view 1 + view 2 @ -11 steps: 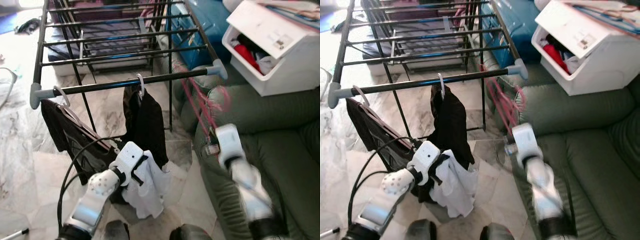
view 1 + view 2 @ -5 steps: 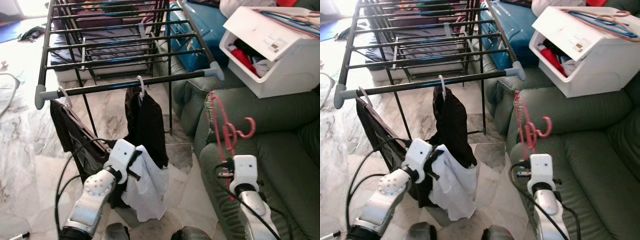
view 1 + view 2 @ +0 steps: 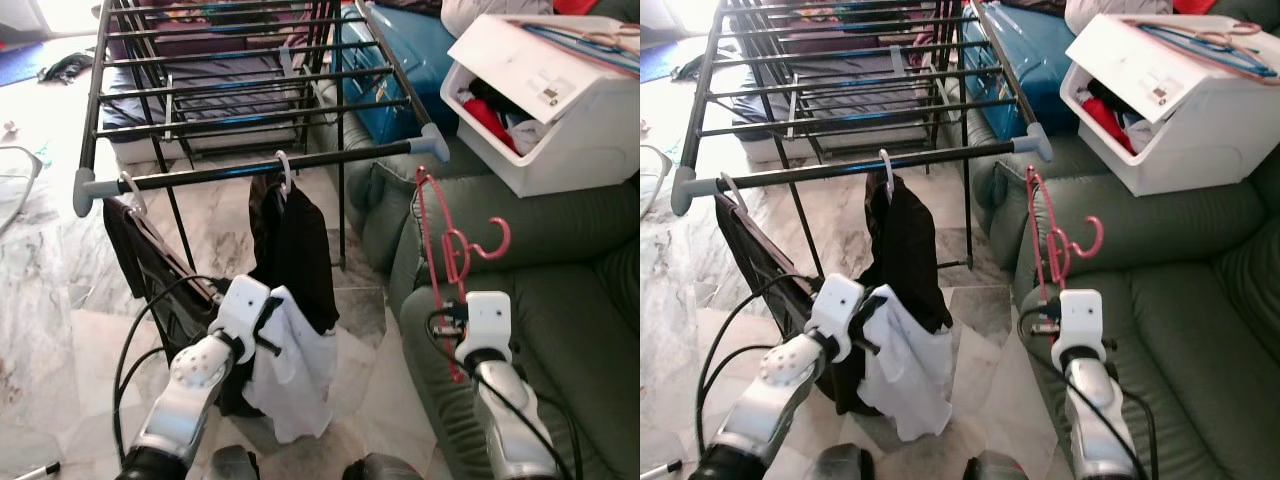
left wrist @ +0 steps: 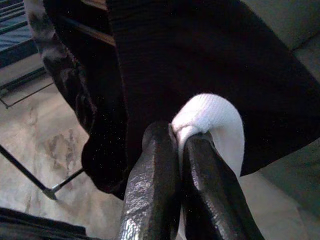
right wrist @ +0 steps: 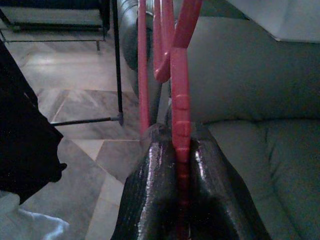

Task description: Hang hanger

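I see a marble-tiled floor [image 3: 40, 250] with a black drying rack [image 3: 240, 90] ahead and a green sofa [image 3: 560, 250] to my right; a white storage bin [image 3: 560, 110] holding clothes sits tilted on the sofa's back. From the rack's front rail [image 3: 250, 170] hang 2 dark garments on white hangers: a black shirt [image 3: 292, 250] near the middle and another dark garment [image 3: 140, 270] by the left end.

My right gripper [image 5: 175, 150] is over the sofa's arm, clenched on the red hanger [image 3: 445, 250]; the wrist view shows the red bar pinched between both fingers. The hanger stands upright above the gripper, hook [image 3: 490, 240] pointing toward the sofa back, below and to the right of the rail's end cap [image 3: 435, 145], not touching the rail.

My left gripper [image 4: 177, 145] is low beside the black shirt, fingers squeezed onto a fold of white cloth [image 3: 295, 370] that drapes down from it.
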Robot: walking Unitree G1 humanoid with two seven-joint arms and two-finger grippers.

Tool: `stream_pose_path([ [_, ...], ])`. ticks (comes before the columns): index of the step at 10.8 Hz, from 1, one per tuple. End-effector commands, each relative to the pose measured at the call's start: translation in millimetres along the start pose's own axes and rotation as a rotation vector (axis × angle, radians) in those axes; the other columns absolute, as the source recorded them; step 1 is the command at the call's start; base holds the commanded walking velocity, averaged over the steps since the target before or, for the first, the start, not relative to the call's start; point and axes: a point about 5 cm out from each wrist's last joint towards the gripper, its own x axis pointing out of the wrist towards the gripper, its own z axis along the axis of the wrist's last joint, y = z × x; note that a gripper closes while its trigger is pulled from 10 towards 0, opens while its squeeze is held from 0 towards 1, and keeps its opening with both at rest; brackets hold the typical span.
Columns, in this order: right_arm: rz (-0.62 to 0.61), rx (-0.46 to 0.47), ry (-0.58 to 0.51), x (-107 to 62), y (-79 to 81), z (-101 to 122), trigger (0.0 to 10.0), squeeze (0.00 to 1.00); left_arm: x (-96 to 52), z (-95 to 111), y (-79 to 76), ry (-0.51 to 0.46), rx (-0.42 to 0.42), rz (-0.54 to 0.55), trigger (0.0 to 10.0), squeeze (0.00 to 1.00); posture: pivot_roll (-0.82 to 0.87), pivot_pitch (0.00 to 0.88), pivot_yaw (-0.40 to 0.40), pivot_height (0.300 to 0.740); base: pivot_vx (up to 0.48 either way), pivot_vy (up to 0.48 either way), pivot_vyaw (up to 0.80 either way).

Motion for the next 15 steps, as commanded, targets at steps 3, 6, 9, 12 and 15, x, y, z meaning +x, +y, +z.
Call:
stream_pose_path([
  [3,-0.025,0.068,-0.002,17.3,-5.4,8,10.0,0.00,9.8,15,1.2,-0.059,0.027,-0.001,10.0,0.00,-0.06,0.000,-0.005,0.740,-0.264,0.000,0.00],
  [6,0.026,0.094,-0.021,23.1,-1.6,15,10.0,0.00,14.1,31,12.7,-0.105,0.069,0.043,10.0,0.00,-0.03,0.000,-0.017,0.740,-0.276,0.000,0.00],
  [9,0.018,0.075,0.006,18.6,7.3,4,10.0,0.00,0.8,15,11.4,-0.063,0.038,0.058,10.0,0.00,-0.03,0.000,-0.022,0.740,-0.274,0.000,0.00],
  [12,-0.042,0.016,-0.039,22.9,-0.6,12,10.0,0.00,0.7,13,11.2,-0.051,0.046,0.043,10.0,0.00,-0.04,0.000,-0.023,0.740,-0.273,0.000,0.00],
  [15,-0.046,0.028,-0.013,25.3,-7.5,9,10.0,0.00,2.6,14,14.1,-0.048,0.051,0.050,10.0,0.00,-0.04,0.000,-0.030,0.740,-0.308,0.000,0.00],
])
